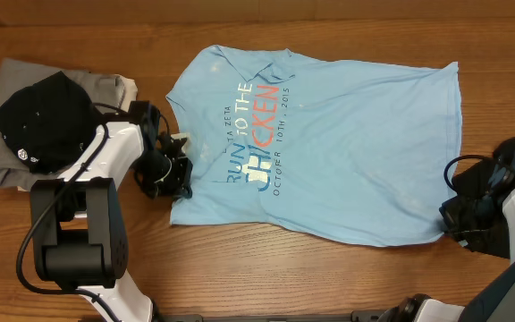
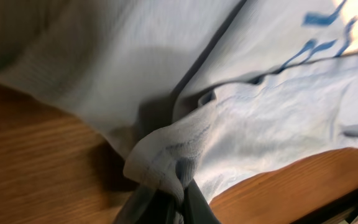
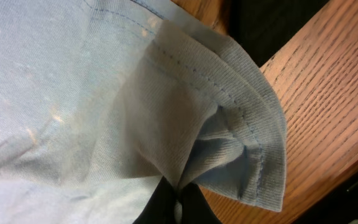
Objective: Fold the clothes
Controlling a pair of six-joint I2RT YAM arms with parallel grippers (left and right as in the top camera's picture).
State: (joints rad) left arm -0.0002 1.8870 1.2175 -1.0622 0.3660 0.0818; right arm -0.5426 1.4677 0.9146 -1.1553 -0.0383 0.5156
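A light-blue T-shirt (image 1: pixel 356 152) printed "RUN TO THE CHICKEN" in blue and red lies spread print-up mid-table, lightly wrinkled, its 8 and 4 o'clock corners bunched, while at 9 o'clock a black garment (image 1: pixel 47 116) tops a folded grey garment (image 1: pixel 21 76) and a beige garment (image 1: pixel 125 87).

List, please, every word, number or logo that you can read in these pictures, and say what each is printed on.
"RUN TO THE": large print on the light-blue T-shirt.
"CHICKEN": next line, same shirt, first letter creased.
"OCTOBER 10TH, 2015": small line, same shirt.
"TA ZETA": small line, same shirt; letters before it unreadable.
White mark on the black item: too small to read.
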